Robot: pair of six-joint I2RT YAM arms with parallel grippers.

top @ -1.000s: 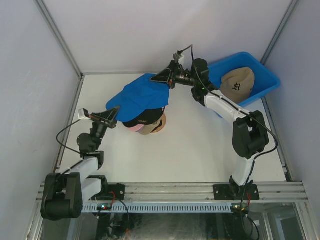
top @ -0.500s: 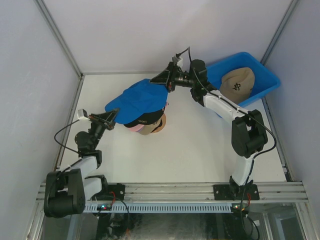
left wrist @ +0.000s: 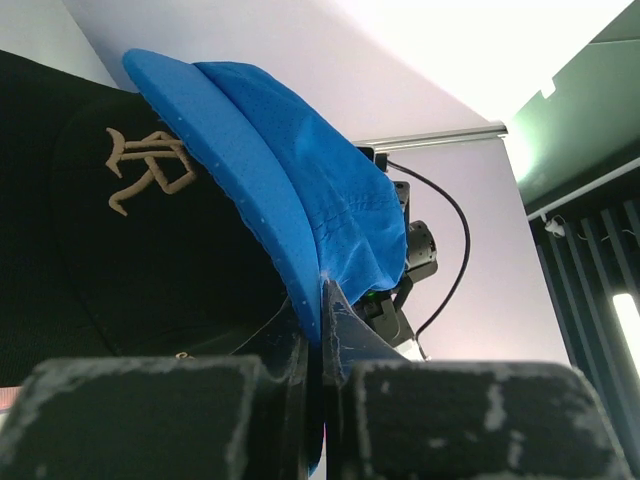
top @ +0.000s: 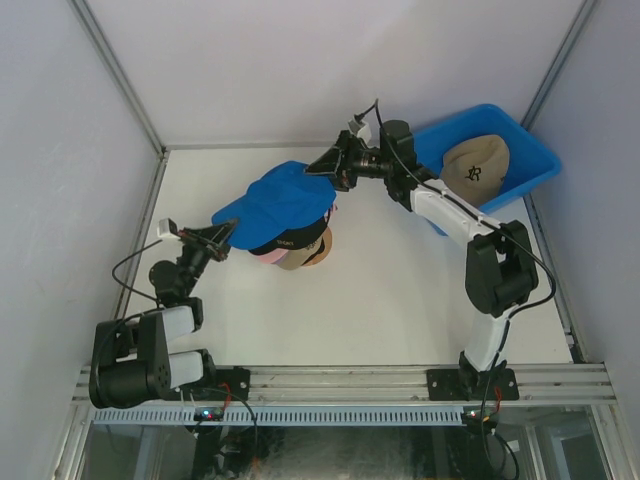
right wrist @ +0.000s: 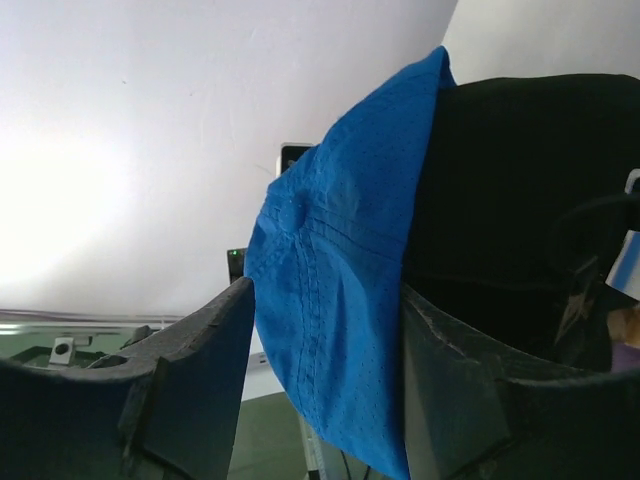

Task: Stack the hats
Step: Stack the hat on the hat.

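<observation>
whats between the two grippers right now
The blue cap spans the stretch: the left gripper pinches its brim, the right gripper is letting go of its back edge, and it is over the black cap. The top external view shows this.

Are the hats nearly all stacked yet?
Nearly. Done: a black cap sits on the pile, a pink cap beneath. In hand: the left gripper holds the blue cap over it as the right gripper lets go. Remaining: lower it, then fetch the tan cap from the blue bin.
</observation>
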